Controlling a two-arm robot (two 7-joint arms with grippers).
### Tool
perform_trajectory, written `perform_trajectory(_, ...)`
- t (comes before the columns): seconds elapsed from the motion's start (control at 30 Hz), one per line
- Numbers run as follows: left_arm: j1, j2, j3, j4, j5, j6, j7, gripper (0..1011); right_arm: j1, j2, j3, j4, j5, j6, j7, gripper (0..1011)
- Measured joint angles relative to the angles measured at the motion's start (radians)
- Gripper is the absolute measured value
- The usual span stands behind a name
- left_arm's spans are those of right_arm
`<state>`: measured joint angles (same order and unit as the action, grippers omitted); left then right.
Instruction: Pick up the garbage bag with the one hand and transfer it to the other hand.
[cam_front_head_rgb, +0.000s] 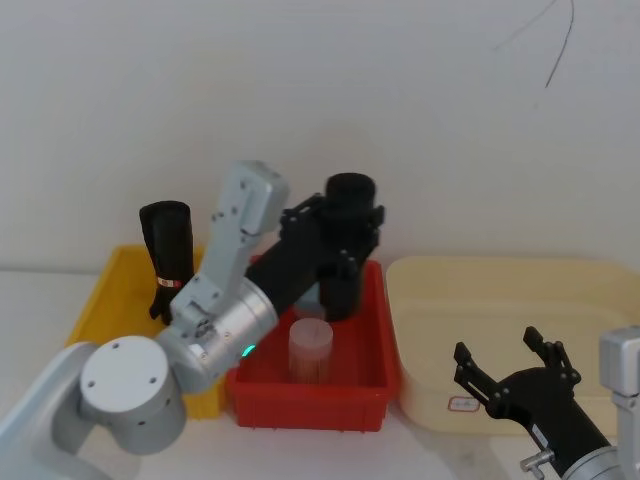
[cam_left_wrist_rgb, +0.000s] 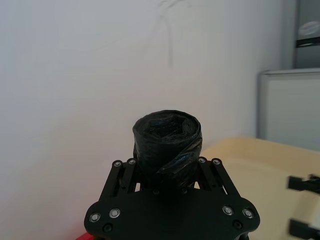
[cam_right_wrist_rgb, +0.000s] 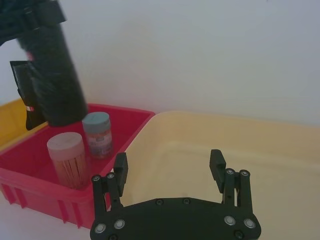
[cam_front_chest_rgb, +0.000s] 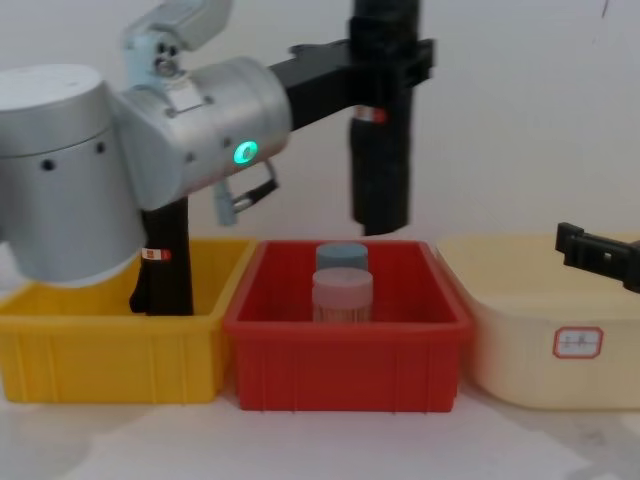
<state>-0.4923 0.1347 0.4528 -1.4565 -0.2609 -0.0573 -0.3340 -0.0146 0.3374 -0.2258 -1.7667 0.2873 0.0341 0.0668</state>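
One garbage bag (cam_front_chest_rgb: 380, 185) is being clamped upright by the left gripper (cam_front_chest_rgb: 388, 60), fingers clenched round its upper part. It's being hung in the air right above the red bin (cam_front_chest_rgb: 345, 370), bottom end clear of the two jars inside, a pink-lidded jar (cam_front_chest_rgb: 342, 295) in front and a blue-lidded jar (cam_front_chest_rgb: 342, 255) behind. The right gripper (cam_front_head_rgb: 500, 352) is being held low over the cream tub (cam_front_head_rgb: 500, 285) on the robot's right, fingers released and spread wide, well apart from the bag. A lookalike roll (cam_front_head_rgb: 168, 245) is being propped upright in the yellow bin (cam_front_head_rgb: 100, 300), just beside the red one on the desk (cam_front_chest_rgb: 300, 450).
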Motion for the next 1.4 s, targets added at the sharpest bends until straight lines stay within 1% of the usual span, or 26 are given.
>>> perform_trajectory(0.03,-0.011,-0.010,0.010,0.012,-0.007,-0.001,-0.016,477,0.000,0.000,0.000,0.000,0.000,0.000,0.000,1000)
perform_trajectory(0.23,-0.048,-0.042,0.039,0.054,-0.030,-0.005,-0.065,477,-0.002,0.001,0.000,-0.001,0.000,-0.005,0.008,1000)
perform_trajectory(0.37,-0.072,-0.063,0.058,0.083,-0.043,-0.007,-0.091,476,-0.005,0.005,0.001,-0.005,0.002,-0.012,0.022,1001)
perform_trajectory(0.53,-0.091,-0.078,0.075,0.106,-0.051,-0.008,-0.108,477,-0.010,0.011,0.003,-0.011,0.008,-0.021,0.042,1001)
perform_trajectory(0.9,-0.109,-0.091,0.092,0.131,-0.069,-0.001,-0.122,477,-0.018,0.021,0.010,-0.020,0.016,-0.028,0.079,1000)
perform_trajectory(1.1,-0.117,-0.098,0.101,0.146,-0.086,0.008,-0.132,476,-0.019,0.028,0.013,-0.021,0.018,-0.032,0.101,1000)
perform_trajectory(1.4,-0.122,-0.103,0.107,0.156,-0.098,0.013,-0.138,477,-0.004,0.038,0.023,-0.009,0.023,-0.040,0.139,1000)
